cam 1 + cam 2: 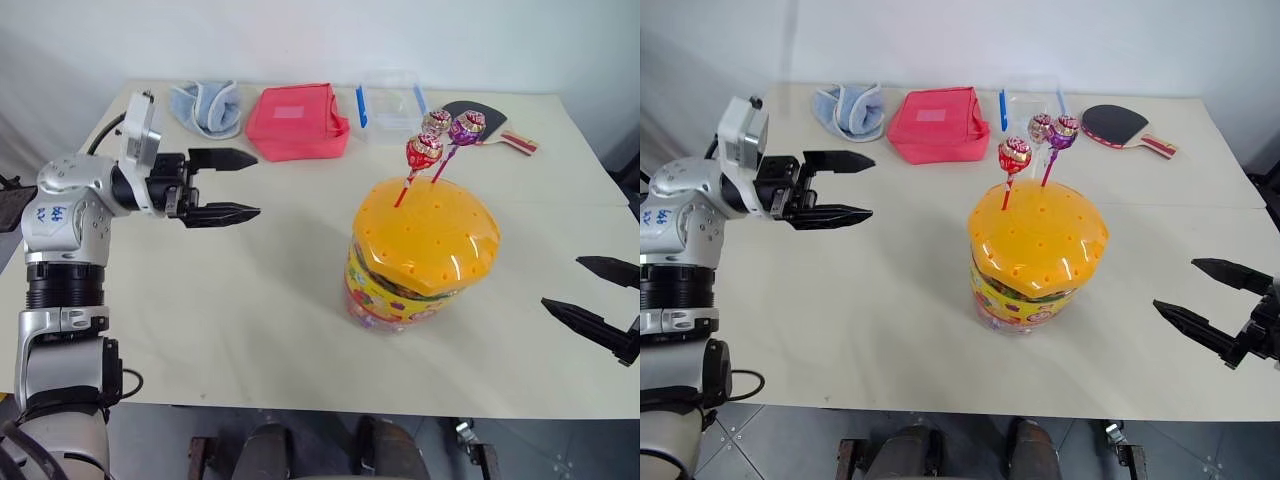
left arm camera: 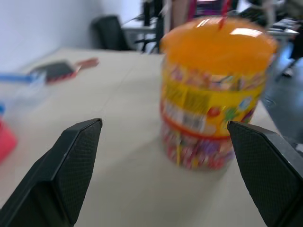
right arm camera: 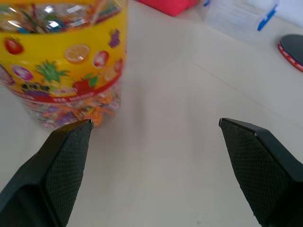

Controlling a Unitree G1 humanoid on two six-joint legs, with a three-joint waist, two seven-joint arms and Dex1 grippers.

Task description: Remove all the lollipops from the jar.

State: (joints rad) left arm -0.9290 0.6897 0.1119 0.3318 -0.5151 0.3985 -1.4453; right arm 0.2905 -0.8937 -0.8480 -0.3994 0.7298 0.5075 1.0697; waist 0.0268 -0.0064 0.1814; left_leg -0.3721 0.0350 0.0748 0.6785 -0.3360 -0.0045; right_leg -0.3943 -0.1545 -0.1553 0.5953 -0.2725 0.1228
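The pale bench (image 1: 250, 320) carries the jar (image 1: 420, 262) at the frame's centre right. Along its upper edge lie a blue cloth (image 1: 207, 107), a red pouch (image 1: 296, 121), a clear box (image 1: 390, 103) and a paddle (image 1: 495, 128).

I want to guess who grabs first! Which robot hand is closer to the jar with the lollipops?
The right one, by a little. The right gripper waits low beside the jar, jaws open. The left gripper hovers farther off on the other side, raised above the table, jaws open.

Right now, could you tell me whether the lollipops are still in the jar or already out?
Still in: all three lollipops stand with their sticks in holes of the jar lid.
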